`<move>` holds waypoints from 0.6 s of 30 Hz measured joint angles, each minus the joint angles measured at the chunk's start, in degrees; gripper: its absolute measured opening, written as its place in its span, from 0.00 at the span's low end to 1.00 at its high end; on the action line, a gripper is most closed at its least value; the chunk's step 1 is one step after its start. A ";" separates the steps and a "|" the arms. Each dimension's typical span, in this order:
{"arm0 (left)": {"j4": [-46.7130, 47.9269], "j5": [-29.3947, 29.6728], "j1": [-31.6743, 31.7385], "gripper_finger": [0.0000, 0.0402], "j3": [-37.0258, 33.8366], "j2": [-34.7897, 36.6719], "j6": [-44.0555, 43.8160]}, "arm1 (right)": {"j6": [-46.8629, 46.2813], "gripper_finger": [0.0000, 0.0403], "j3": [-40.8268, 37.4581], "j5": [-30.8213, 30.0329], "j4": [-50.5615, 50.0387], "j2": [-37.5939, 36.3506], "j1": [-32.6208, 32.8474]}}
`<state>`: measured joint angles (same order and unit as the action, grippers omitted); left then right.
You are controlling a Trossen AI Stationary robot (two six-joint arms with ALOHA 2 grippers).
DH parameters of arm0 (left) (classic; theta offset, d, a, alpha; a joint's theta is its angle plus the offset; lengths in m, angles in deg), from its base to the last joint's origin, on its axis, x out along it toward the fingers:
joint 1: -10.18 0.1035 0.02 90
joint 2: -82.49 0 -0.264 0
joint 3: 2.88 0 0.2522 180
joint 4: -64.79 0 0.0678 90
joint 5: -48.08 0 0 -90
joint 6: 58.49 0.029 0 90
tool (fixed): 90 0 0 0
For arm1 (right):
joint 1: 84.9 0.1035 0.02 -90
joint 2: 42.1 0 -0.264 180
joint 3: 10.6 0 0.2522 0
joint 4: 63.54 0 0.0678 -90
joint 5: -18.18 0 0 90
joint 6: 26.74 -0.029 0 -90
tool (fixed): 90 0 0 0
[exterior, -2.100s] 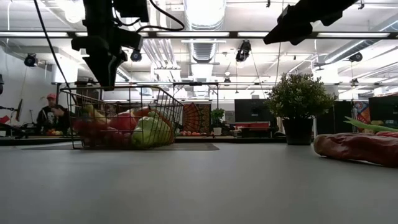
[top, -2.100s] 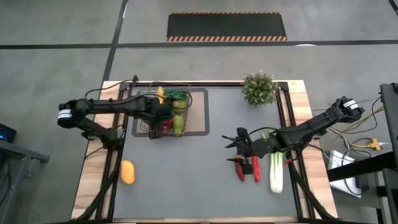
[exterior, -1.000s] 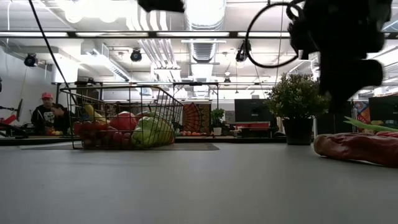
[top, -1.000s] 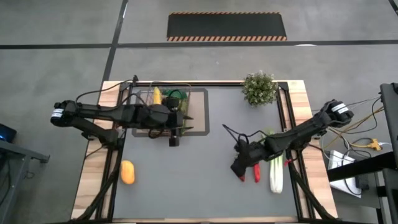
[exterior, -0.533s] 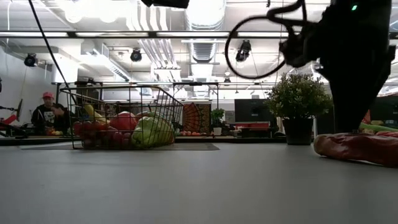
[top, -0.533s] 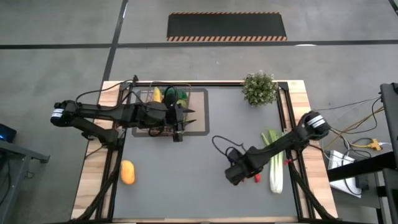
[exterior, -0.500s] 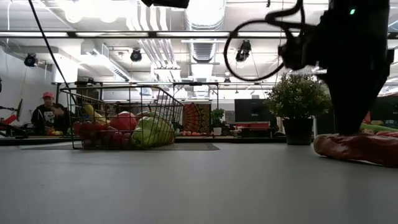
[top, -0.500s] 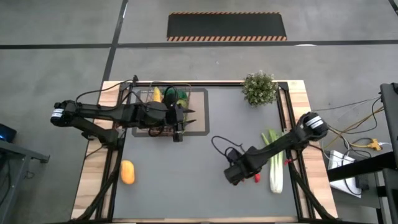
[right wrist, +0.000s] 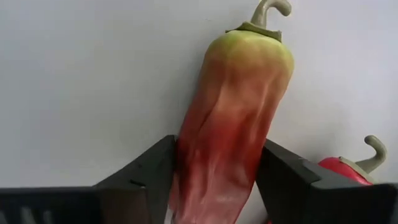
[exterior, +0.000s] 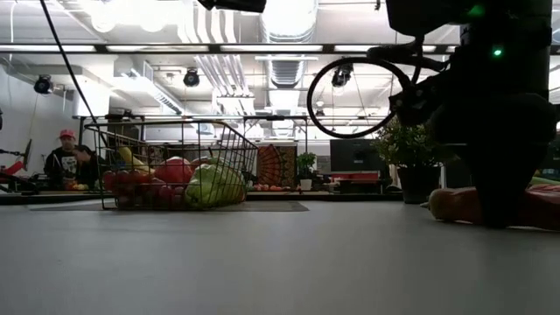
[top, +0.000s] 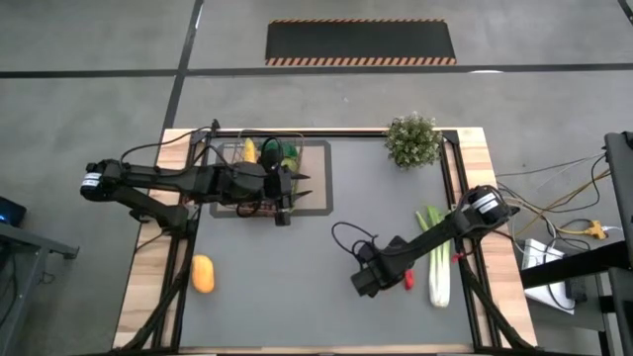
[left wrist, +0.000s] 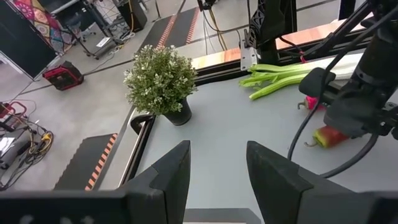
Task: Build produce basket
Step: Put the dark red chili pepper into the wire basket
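Observation:
The dark wire basket (exterior: 175, 166) stands on the tan mat at the table's far left. It holds a red apple, a green pear (exterior: 213, 185) and a banana. My left gripper (top: 290, 193) hovers open over the basket's right side and holds nothing. My right gripper (top: 364, 282) is down at the table's near right, closing on a red chili (right wrist: 230, 106). A second chili (right wrist: 348, 168) lies beside it. The leek (top: 436, 267) lies to their right. An orange fruit (top: 202, 274) rests on the table at the near left. My right gripper has the red chili between its two fingers (right wrist: 149, 174), which lie across the chili's lower body (right wrist: 193, 155), away from the green stem end (right wrist: 261, 25). It comes from above, pointing down. The chili lies level at table height (exterior: 455, 206).
A bushy potted plant (top: 413, 140) stands at the far right. A loop of cable (top: 346, 237) from the right arm lies over the table's middle. The grey surface between basket and chilies is bare. People sit in the room beyond the table's left.
My right gripper has moved down and toward the table's near-left, onto the chilies, and now stands at table height over one of them. The basket has kept still and my left arm has risen and moved sideways.

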<state>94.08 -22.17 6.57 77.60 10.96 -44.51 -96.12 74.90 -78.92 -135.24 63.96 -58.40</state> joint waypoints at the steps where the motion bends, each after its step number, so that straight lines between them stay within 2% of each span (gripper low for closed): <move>1: 0.01 0.04 0.00 0.35 0.00 0.00 0.00 | 0.50 0.45 0.08 -0.16 0.05 0.00 0.01; 7: -0.05 0.05 0.00 0.35 0.00 0.11 -0.04 | 4.80 0.28 0.32 -2.06 -0.04 0.02 -0.08; 14: -1.39 0.03 -1.13 0.35 0.47 0.33 -1.32 | 13.99 0.28 0.03 -5.10 0.28 -2.08 0.70; 18: -2.12 0.02 -2.73 0.35 0.63 0.42 -3.08 | 22.50 0.27 -0.46 -7.63 2.60 -5.46 2.05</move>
<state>91.96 -22.15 3.83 78.23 11.38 -47.59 -73.62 74.43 -86.55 -132.64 58.50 -56.35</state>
